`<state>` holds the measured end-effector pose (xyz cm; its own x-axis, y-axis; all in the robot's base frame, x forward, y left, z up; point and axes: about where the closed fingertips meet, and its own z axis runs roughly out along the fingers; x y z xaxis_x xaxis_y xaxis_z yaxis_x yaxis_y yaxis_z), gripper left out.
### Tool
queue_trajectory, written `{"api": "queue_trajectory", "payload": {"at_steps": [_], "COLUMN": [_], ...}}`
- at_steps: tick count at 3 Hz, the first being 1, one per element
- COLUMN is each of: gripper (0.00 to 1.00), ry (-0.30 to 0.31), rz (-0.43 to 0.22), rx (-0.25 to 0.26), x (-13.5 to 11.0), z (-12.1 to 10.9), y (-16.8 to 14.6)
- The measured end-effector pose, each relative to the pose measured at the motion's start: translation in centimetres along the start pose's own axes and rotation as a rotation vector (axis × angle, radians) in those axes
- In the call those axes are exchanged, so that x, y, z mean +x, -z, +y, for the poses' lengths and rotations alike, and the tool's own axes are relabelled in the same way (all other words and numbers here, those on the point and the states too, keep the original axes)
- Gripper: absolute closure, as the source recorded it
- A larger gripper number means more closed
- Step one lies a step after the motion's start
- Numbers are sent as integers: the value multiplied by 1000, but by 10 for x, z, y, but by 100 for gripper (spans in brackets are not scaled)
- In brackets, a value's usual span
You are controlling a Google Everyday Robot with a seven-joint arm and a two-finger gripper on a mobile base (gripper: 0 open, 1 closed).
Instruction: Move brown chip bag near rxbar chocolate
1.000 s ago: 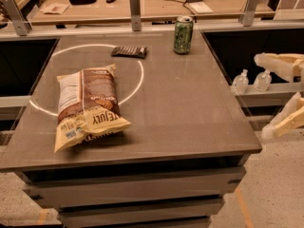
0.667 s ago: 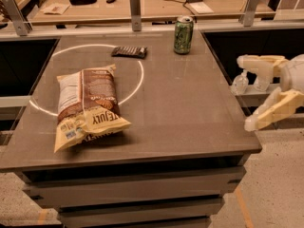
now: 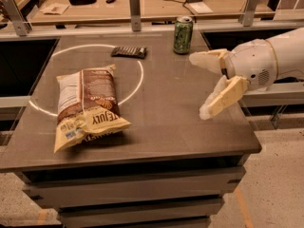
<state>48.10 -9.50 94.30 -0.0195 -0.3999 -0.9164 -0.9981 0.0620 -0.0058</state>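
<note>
The brown chip bag (image 3: pixel 89 107) lies flat on the left part of the grey table (image 3: pixel 175 113), brown and cream-yellow with a white label panel. The rxbar chocolate (image 3: pixel 128 52) is a small dark bar lying at the far middle of the table, well beyond the bag. My gripper (image 3: pixel 203 84) hangs over the right part of the table, to the right of the bag and apart from it. Its two cream fingers (image 3: pixel 223 97) are spread wide and hold nothing.
A green can (image 3: pixel 183 35) stands upright at the far edge, right of the bar and just beyond my gripper. A white circle line (image 3: pixel 137 87) is drawn on the tabletop. A workbench (image 3: pixel 156 6) with cables and small items runs behind the table.
My gripper has moved left from beyond the table's right edge to over the right part of the tabletop. The bag, bar and can have not moved.
</note>
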Motion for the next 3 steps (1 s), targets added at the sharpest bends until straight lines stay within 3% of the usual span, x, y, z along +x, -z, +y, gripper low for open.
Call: {"api": "queue_trajectory", "payload": {"at_steps": [2, 3], "gripper": [0, 0], "ry": [-32, -55], "rz": [23, 33], "rx": [27, 76], "x": [12, 22], "z": [3, 7], "y": [-15, -48]}}
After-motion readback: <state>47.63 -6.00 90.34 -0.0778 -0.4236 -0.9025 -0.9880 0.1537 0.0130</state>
